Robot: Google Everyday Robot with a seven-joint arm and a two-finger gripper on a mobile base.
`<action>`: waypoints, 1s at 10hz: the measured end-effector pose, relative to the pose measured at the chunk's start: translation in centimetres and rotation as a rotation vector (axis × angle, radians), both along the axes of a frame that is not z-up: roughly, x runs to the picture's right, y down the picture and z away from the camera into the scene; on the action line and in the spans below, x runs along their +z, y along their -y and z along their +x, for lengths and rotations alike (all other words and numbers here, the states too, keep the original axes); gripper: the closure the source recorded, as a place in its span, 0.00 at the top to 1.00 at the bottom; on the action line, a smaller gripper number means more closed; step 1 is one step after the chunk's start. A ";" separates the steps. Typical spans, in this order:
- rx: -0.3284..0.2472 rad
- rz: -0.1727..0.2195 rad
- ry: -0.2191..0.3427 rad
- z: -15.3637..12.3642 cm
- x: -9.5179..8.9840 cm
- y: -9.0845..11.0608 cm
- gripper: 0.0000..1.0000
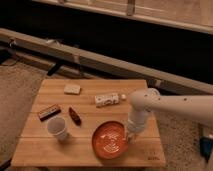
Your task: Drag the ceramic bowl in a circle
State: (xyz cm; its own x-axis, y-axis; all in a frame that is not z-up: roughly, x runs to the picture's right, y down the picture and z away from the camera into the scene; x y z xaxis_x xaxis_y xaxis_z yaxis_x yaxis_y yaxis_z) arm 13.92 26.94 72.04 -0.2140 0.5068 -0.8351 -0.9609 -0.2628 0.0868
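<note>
We take the ceramic bowl [109, 141] as our landmark. It sits upright on the wooden bench [45, 150], close to the near edge and right of the middle as we see it. Its orange-red inside faces up and shows pale ringed marks.

The claw [131, 134] comes down onto the bowl's right rim. Its fingers are drawn fully together and pinch that rim. From there the white arm [170, 105] rises above and to the right of the bowl, bends, and runs out of the right side of the view.

To the left of the bowl, a little apart from it, a white cup [57, 128] stands upright with its mouth up. Beyond the bowl and to its left lies a small dark red thing [75, 116]; we cannot tell what it is. Farther left from the bowl, a brown bar [49, 111] lies flat. Straight beyond the bowl, a white bottle [107, 100] lies on its side. Farthest from the bowl, at the back left, rests a pale block [72, 89]. None of these five touches the bowl.
</note>
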 end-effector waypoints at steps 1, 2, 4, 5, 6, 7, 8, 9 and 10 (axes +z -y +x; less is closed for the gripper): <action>0.012 -0.013 -0.033 1.4 -0.1 -0.5 0.00; 0.025 -0.025 -0.071 2.9 0.0 -0.7 0.00; 0.044 -0.042 -0.148 6.3 0.8 0.1 0.00; 0.044 -0.044 -0.162 6.8 1.4 0.8 0.00; 0.038 -0.039 -0.177 7.4 2.4 2.4 0.00; 0.032 -0.030 -0.182 7.7 3.0 3.4 0.00; 0.022 -0.019 -0.185 7.9 3.7 4.7 0.00; 0.010 -0.009 -0.180 7.4 4.4 5.9 0.00; -0.008 0.006 -0.165 6.1 5.4 7.4 0.00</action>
